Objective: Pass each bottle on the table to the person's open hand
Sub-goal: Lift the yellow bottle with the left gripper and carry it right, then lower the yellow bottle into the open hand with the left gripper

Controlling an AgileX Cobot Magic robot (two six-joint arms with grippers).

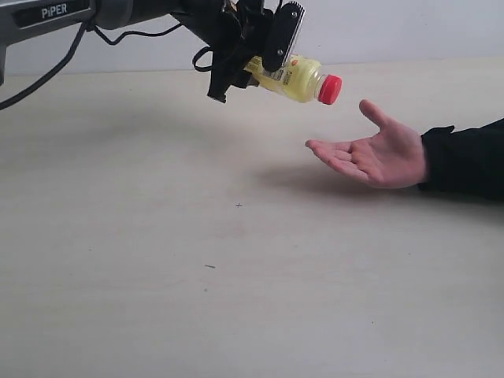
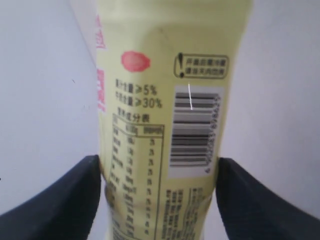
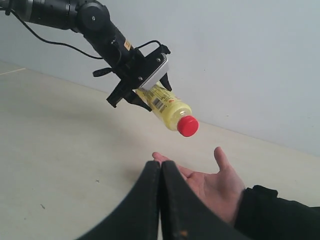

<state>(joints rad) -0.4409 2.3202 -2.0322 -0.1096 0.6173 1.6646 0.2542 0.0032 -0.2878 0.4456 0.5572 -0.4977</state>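
The yellow bottle [image 1: 295, 78] with its red cap [image 1: 330, 89] hangs in the air, tilted cap-down toward the person's open hand [image 1: 376, 153]. My left gripper [image 1: 256, 55] is shut on its body; in the left wrist view the label [image 2: 165, 110] fills the gap between the two dark fingers [image 2: 60, 200]. The cap sits just above and left of the palm, apart from it. In the right wrist view my right gripper [image 3: 160, 165] is shut and empty, its tips in front of the hand [image 3: 220, 185], with the yellow bottle [image 3: 167, 107] beyond. The other bottles are out of view.
The pale beige table [image 1: 197, 260] carries a few tiny dark specks [image 1: 239, 205]. A black sleeve [image 1: 468, 157] reaches in from the right edge. A white wall [image 1: 409, 27] runs behind the table.
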